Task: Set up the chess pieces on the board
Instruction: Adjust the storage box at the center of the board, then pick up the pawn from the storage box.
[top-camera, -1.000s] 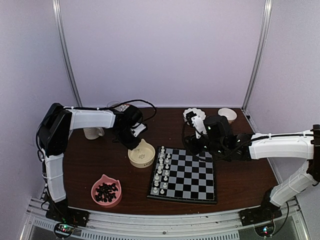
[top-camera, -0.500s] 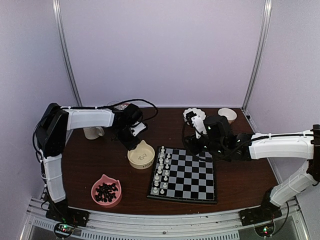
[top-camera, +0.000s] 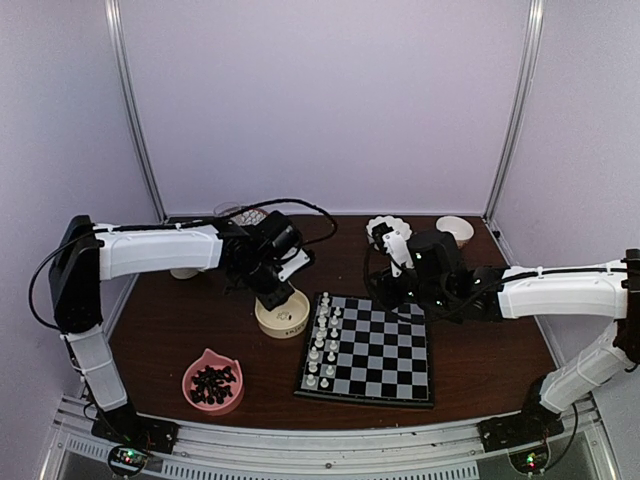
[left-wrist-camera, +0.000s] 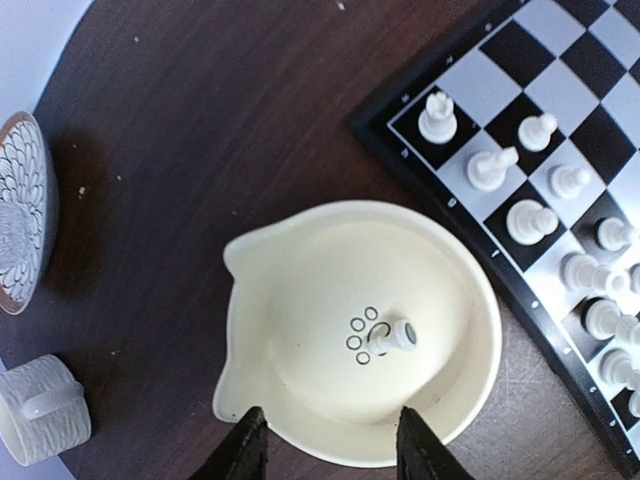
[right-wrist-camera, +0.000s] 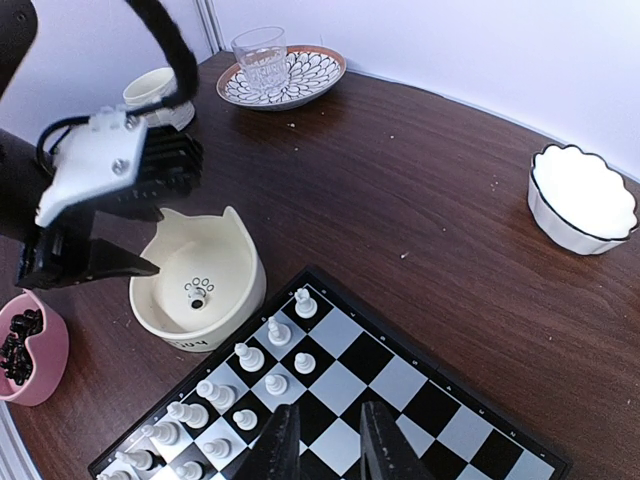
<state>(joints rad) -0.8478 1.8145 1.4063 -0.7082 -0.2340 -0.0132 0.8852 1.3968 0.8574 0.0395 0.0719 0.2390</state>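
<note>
The black pieces (top-camera: 212, 384) sit heaped in the pink bowl (top-camera: 237, 396), too small to count, so that side looks untouched. Just right, the left fingers (left-wrist-camera: 245, 455) hang parted and empty over the cream bowl (left-wrist-camera: 300, 260), where one white piece (left-wrist-camera: 390, 337) lies on its side. On the board (top-camera: 385, 360) the white pieces (top-camera: 322, 345) nearly fill the two left-hand files, and the right fingers (right-wrist-camera: 283, 445) hover above it, narrowly apart and holding nothing.

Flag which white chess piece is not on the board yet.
The lone white piece lying in the cream bowl, just ahead of the open left gripper. The rest all stand on squares of the board.
</note>
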